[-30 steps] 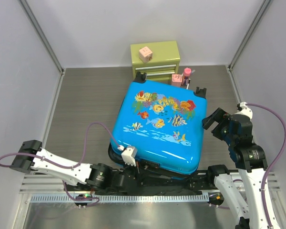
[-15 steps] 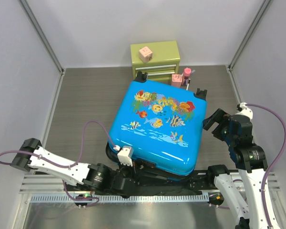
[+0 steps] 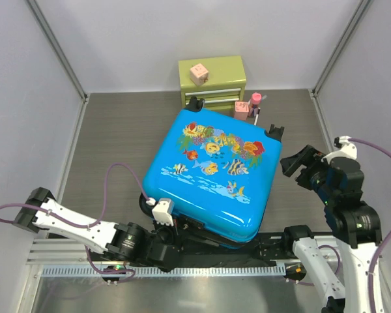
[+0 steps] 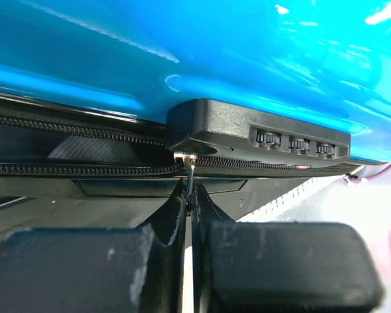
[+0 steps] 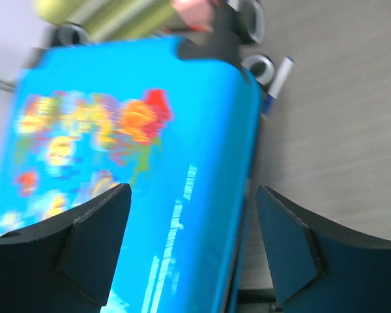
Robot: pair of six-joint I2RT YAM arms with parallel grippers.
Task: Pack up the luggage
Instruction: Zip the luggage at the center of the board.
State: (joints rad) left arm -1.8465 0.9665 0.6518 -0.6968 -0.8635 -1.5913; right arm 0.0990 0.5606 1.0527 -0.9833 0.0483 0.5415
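The luggage (image 3: 208,173), bright blue with a fish-and-coral print, lies flat on the table with its lid down. My left gripper (image 3: 180,229) sits low against its near edge. In the left wrist view the left gripper (image 4: 190,195) is shut on the thin metal zipper pull (image 4: 191,177), just below the black combination lock (image 4: 260,130) on the blue shell (image 4: 215,59). My right gripper (image 3: 297,164) hovers open beside the luggage's right side. In the right wrist view the right gripper (image 5: 192,195) straddles the shell's right edge (image 5: 234,163) from above, touching nothing.
A green drawer chest (image 3: 212,79) with a pink cube (image 3: 198,73) on top stands behind the luggage. A pink bottle (image 3: 253,104) is beside the chest. A pen (image 5: 277,81) lies on the floor by a luggage wheel (image 5: 259,65). Walls close in on both sides.
The luggage has shifted and turned leftward as my left arm drew left along its near edge. My right arm has moved higher, its jaws slightly narrower.
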